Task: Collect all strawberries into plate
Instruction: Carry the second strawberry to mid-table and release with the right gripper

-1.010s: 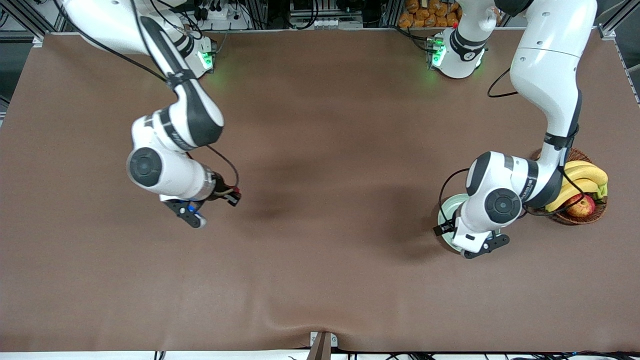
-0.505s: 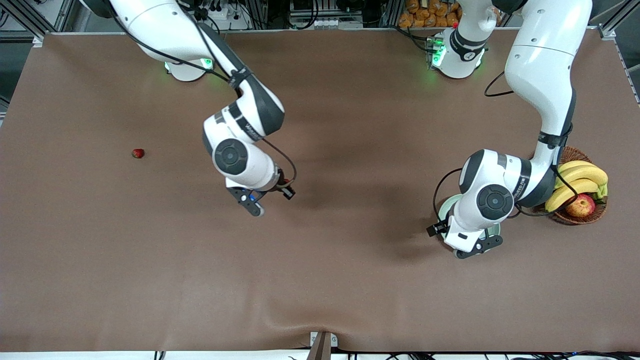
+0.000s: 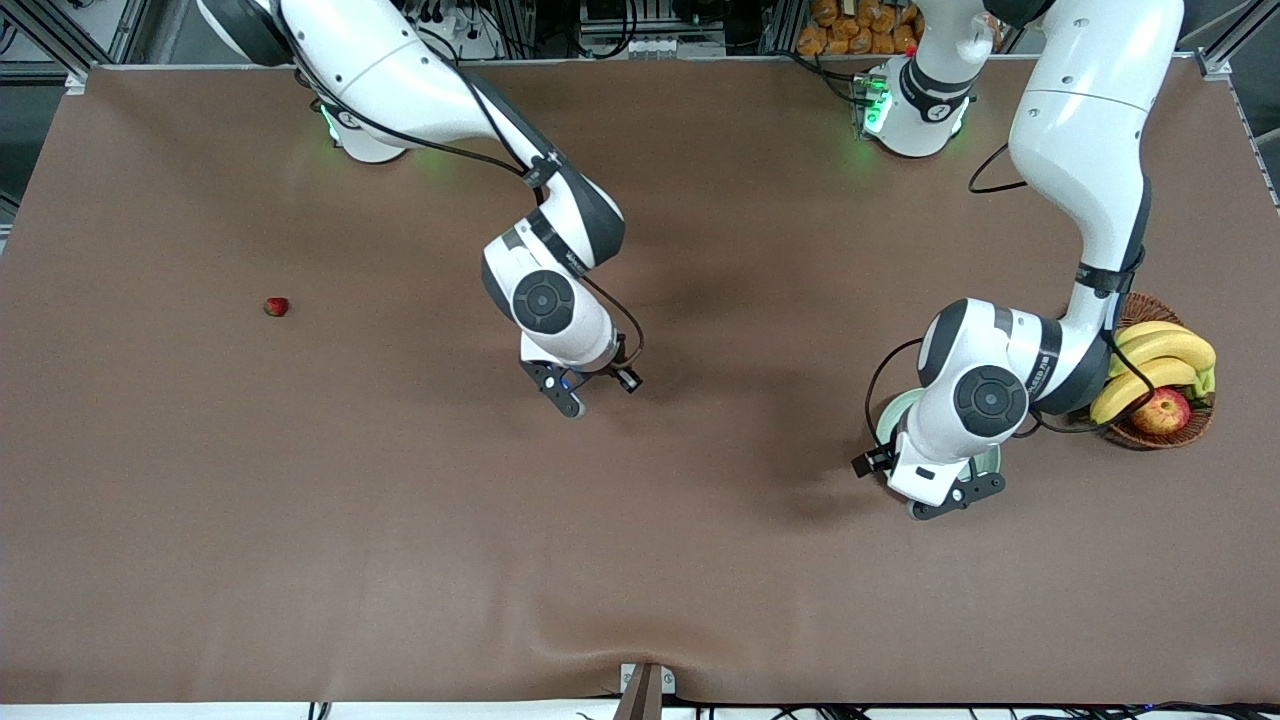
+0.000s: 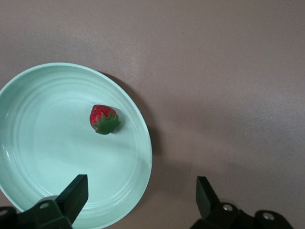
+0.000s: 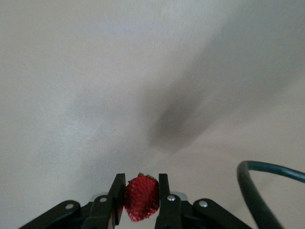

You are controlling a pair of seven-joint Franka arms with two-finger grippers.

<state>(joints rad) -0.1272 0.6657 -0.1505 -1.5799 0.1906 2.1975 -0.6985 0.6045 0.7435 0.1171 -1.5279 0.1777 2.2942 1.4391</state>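
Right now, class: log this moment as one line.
right gripper: shut on strawberry, mid-table | left gripper: open over plate | plate: one berry | table: one berry

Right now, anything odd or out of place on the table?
Nothing damaged or spilled. One strawberry lies alone toward the right arm's end, not on the plate. One berry is on the plate under the open left gripper. The right gripper is shut on a third berry over bare table.
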